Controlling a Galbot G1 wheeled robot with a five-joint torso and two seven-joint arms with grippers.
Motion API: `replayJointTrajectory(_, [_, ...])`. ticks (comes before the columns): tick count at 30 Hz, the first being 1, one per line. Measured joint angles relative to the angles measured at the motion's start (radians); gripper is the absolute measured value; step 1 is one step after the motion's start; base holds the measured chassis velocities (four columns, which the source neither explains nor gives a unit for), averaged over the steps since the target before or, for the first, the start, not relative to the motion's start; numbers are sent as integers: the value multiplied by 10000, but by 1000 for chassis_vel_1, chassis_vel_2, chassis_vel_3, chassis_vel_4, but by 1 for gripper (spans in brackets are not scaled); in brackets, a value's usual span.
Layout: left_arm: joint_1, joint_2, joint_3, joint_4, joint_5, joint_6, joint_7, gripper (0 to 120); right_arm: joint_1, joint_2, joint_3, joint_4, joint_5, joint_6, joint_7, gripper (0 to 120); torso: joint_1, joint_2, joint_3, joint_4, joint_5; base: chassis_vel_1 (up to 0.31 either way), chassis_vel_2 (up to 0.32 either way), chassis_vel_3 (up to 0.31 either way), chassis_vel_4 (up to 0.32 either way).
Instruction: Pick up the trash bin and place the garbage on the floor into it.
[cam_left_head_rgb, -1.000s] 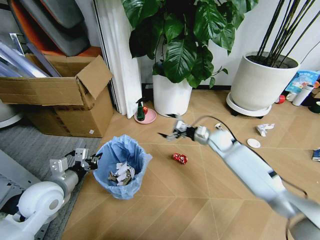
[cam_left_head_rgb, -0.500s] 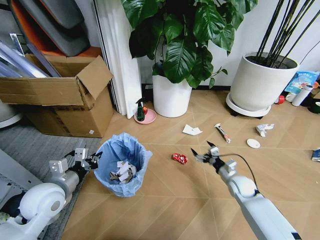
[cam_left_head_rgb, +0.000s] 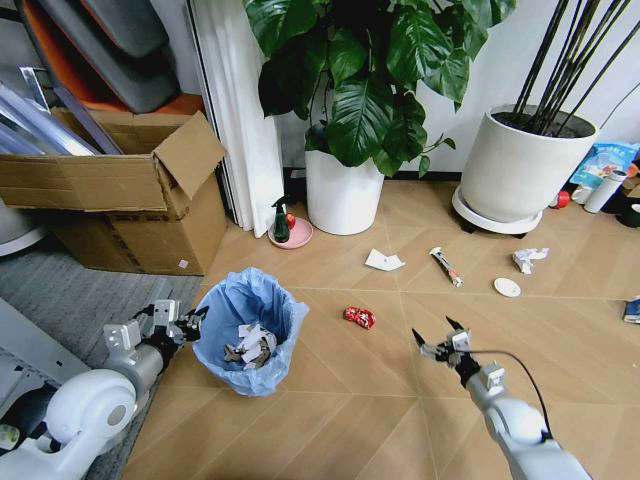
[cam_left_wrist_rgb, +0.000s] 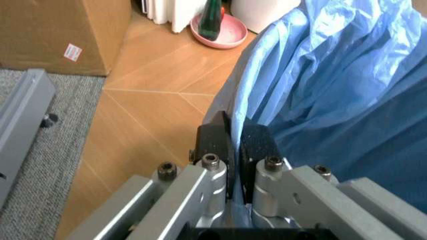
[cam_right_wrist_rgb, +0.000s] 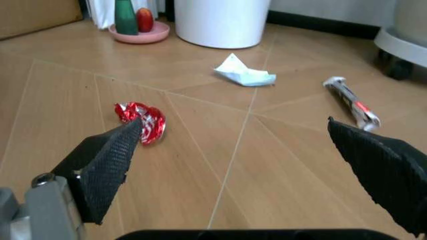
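Tan chevron wood flooring (cam_left_head_rgb: 330, 400) spreads before us; on it at near left stands our round dark bin with crinkled light-blue liner (cam_left_head_rgb: 245, 330), crumpled paper scraps (cam_left_head_rgb: 246, 346) inside. Our left gripper (cam_left_wrist_rgb: 231, 145) pinches its liner rim. Five scraps lie right, the red wrapper (cam_right_wrist_rgb: 143, 121) nearest our wide-open, empty right gripper (cam_left_head_rgb: 442, 342).

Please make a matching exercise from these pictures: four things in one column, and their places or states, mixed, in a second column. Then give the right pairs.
Things:
1. left hand
2. right hand
3. red wrapper
4. green spray bottle

Places or states:
A. standing in a pink dish
B. lying on the floor, between the trash bin and the open hand
C. shut on the blue bag at the bin's rim
D. open, holding nothing

Pairs: 1-C, 2-D, 3-B, 4-A
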Motion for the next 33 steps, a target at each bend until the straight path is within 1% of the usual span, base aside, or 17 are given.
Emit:
replayJointTrajectory(6, [90,-254,2,0,196,-17,66,0,-585,592,786,350,290,156,-155,100,0,0,0,1,0,0,0,0,0])
replayJointTrajectory(13, [134,-478,-38,5,304,-71,136,0,-974,806,1123,620,405,364,-303,100,1,0,0,0,0,0,0,0,0])
replayJointTrajectory(24, [116,-482,-35,81,342,-98,157,0,-835,736,1097,571,665,478,-454,100,0,0,0,2,1,-11,18,15,-12])
replayJointTrajectory(33, [41,-471,16,198,333,-106,173,0,-736,700,1018,430,639,540,-497,100,2,-2,3,1,-1,-153,136,133,-126])
